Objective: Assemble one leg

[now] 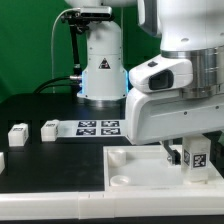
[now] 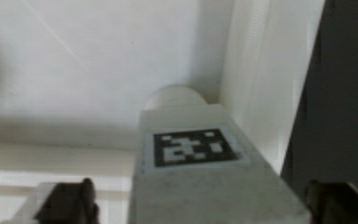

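The leg (image 2: 197, 150), a white post with a black-and-white tag on its face, stands upright between my jaws in the wrist view. It rests at the corner of the white plate (image 2: 51, 90). My gripper (image 2: 197, 200) straddles the leg, and a narrow gap shows on each side between the dark fingers (image 2: 66, 200) and the post. In the exterior view the leg (image 1: 198, 157) stands at the plate's (image 1: 130, 165) near corner on the exterior view's right, under my gripper (image 1: 192, 156).
Two more small white legs (image 1: 18, 132) (image 1: 50, 128) lie on the black table at the exterior view's left. The marker board (image 1: 98, 127) lies behind the plate. The arm's base (image 1: 100, 70) stands at the back.
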`<state>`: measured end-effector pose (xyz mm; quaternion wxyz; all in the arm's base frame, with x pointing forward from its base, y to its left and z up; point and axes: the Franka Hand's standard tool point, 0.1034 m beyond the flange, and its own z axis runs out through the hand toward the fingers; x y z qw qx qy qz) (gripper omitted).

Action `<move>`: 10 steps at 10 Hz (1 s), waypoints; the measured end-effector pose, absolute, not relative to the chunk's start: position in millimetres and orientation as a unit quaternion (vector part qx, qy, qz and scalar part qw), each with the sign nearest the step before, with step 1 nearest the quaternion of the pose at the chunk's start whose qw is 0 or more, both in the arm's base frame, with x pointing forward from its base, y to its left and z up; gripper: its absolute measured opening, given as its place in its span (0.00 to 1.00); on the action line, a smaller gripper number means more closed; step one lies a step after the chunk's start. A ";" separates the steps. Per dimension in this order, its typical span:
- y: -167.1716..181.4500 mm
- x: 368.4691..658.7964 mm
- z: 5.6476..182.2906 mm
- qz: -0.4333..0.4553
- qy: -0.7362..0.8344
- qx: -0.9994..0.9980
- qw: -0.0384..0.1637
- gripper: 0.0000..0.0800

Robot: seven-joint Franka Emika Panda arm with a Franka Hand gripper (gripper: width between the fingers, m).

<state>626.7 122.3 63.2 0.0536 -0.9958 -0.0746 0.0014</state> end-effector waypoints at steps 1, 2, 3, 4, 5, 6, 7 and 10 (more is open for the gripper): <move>122.2 626.7 63.2 0.001 -0.075 -0.996 0.054 0.45; 121.5 626.9 63.1 0.001 -0.074 -0.996 0.053 0.36; 121.5 626.9 63.1 0.001 -0.074 -0.996 0.053 0.36; 121.4 626.9 63.1 0.002 -0.067 -0.996 0.053 0.36; 121.4 626.9 63.1 0.002 -0.067 -0.996 0.053 0.36; 121.4 627.1 63.2 0.001 -0.050 -0.997 0.055 0.36; 119.5 627.0 63.0 0.004 0.061 -0.996 0.061 0.36; 118.6 626.8 62.5 0.015 0.269 -0.961 0.055 0.36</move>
